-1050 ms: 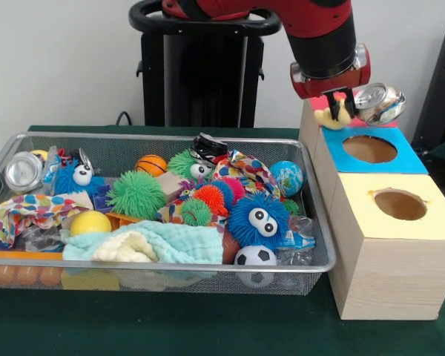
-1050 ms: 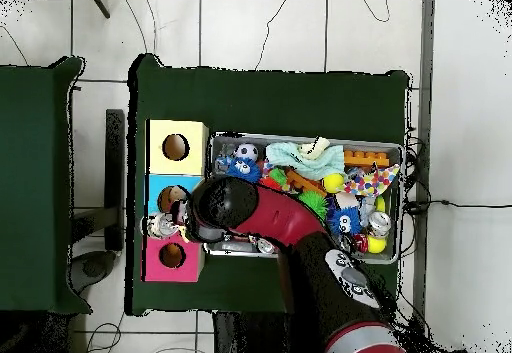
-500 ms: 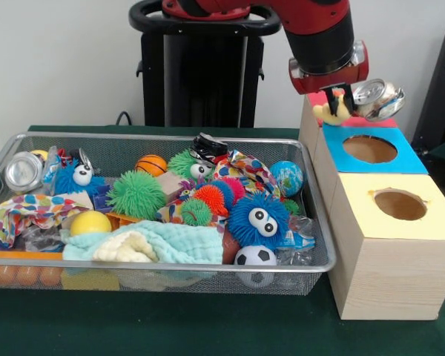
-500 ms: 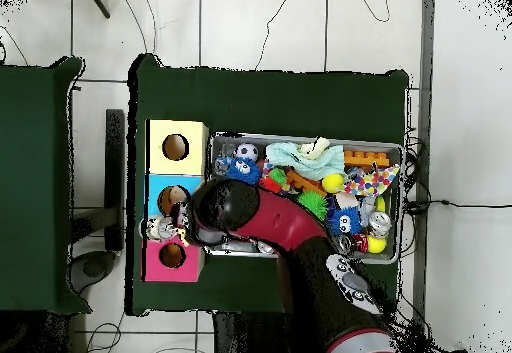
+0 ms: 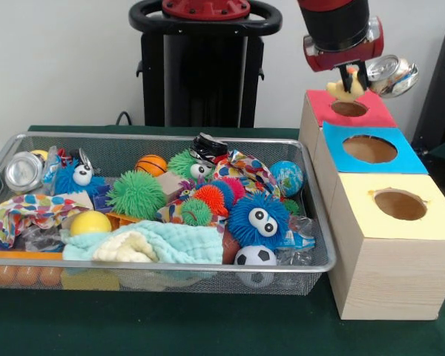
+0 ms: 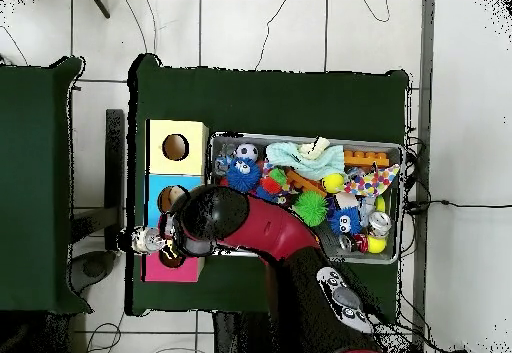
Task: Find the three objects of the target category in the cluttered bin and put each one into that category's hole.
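My gripper hangs above the pink box, just over its round hole. It is shut on a yellow toy duck, and a crushed silver can sticks out to the right of the fingers. The small yellow duck shows at the fingertips. In the overhead view the gripper and the silver can sit at the pink box's outer edge. A second silver can lies in the left corner of the wire bin.
A blue box and a yellow box, each with a hole, stand in a row with the pink one beside the bin. The bin holds fuzzy balls, a soccer ball, cloths and a yellow ball.
The gripper has risen and moved right and back with the can, from the pink and blue boxes' near side to above the pink hole.
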You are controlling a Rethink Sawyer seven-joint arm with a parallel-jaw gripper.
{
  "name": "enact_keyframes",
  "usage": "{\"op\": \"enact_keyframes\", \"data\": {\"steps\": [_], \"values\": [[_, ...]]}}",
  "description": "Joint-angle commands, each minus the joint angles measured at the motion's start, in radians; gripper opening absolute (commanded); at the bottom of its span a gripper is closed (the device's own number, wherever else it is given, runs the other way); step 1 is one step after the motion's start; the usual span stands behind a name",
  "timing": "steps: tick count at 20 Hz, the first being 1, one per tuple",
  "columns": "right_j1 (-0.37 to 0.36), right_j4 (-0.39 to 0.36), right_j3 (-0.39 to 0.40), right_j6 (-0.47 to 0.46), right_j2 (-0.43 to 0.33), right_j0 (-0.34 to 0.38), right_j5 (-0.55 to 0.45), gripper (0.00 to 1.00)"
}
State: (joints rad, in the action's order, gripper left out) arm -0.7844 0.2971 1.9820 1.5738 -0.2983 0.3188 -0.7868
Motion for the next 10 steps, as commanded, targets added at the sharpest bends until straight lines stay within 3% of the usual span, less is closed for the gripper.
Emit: {"op": "enact_keyframes", "data": {"steps": [1, 10], "values": [[0.0, 0.071, 0.057, 0.229, 0.008, -0.006, -0.056, 0.0], [0.07, 0.108, 0.126, 0.144, -0.03, 0.029, 0.121, 0.0]]}}
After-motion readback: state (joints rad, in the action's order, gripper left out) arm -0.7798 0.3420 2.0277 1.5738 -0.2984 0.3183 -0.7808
